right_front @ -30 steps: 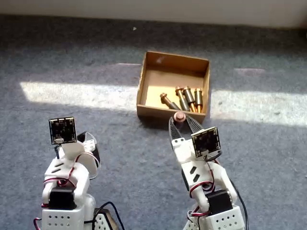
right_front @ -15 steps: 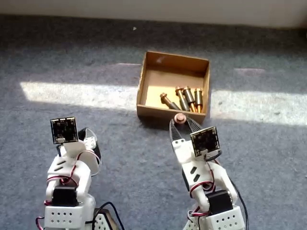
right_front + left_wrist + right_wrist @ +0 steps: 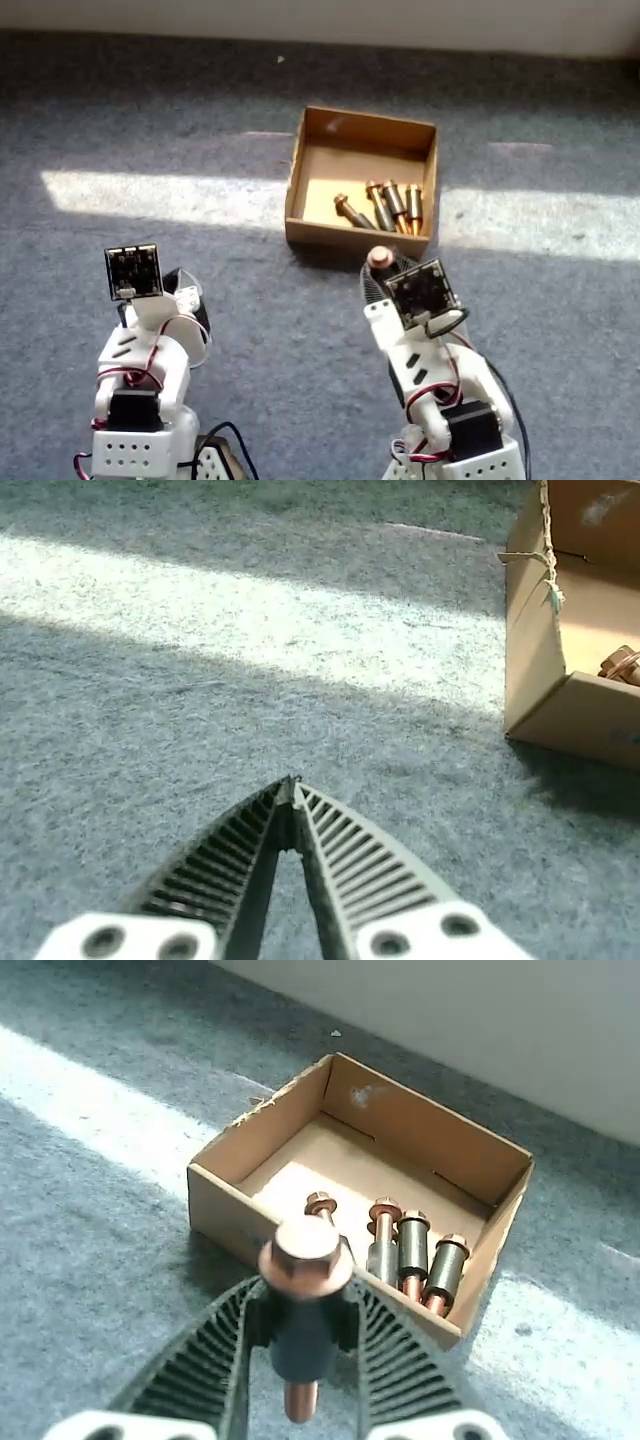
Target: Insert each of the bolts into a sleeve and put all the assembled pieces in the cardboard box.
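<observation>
High view: right gripper (image 3: 381, 270) clamps a copper-headed bolt in its dark sleeve (image 3: 378, 258), just short of the brown cardboard box (image 3: 368, 117). Left wrist view: left gripper (image 3: 292, 790) closed, empty. Right wrist view: four assembled pieces (image 3: 400, 1245) lie beyond the fingertips. This looks like the placing step: reach forward over the wall, then release.

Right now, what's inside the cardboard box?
Four sleeved bolts lie side by side on the cardboard box floor, toward its right side. In the right wrist view, the bolt held by the right gripper covers the leftmost one's shaft.
</observation>
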Controlling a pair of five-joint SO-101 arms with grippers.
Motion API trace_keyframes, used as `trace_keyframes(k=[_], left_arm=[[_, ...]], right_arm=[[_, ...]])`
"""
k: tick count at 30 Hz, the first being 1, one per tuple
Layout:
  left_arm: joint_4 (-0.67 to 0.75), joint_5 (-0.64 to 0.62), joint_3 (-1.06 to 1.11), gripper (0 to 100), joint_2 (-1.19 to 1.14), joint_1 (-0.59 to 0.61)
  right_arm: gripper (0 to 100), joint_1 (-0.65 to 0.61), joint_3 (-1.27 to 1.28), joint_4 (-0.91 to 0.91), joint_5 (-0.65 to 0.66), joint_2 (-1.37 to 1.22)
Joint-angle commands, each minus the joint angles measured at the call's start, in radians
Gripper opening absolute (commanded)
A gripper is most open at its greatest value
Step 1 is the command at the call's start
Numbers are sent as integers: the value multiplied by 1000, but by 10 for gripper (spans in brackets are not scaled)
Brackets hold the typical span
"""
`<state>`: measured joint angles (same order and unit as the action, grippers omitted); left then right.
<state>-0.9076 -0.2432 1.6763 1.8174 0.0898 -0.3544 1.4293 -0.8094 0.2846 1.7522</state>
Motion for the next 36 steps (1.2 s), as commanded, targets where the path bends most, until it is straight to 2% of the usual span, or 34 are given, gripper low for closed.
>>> trace_keyframes(k=[1,9,18,28,36], left_arm=[[-3,-3,19,10,12,5],[-3,-3,19,10,12,4],[0,-3,19,10,12,2],[0,-3,19,10,12,2],[2,-3,19,10,12,2]], right_arm=[[5,13,-148,61,11,-177],[5,16,-331,387,11,-624],[5,111,-470,720,6,-1064],[5,140,-570,881,5,-1449],[6,150,-633,883,5,-1675]])
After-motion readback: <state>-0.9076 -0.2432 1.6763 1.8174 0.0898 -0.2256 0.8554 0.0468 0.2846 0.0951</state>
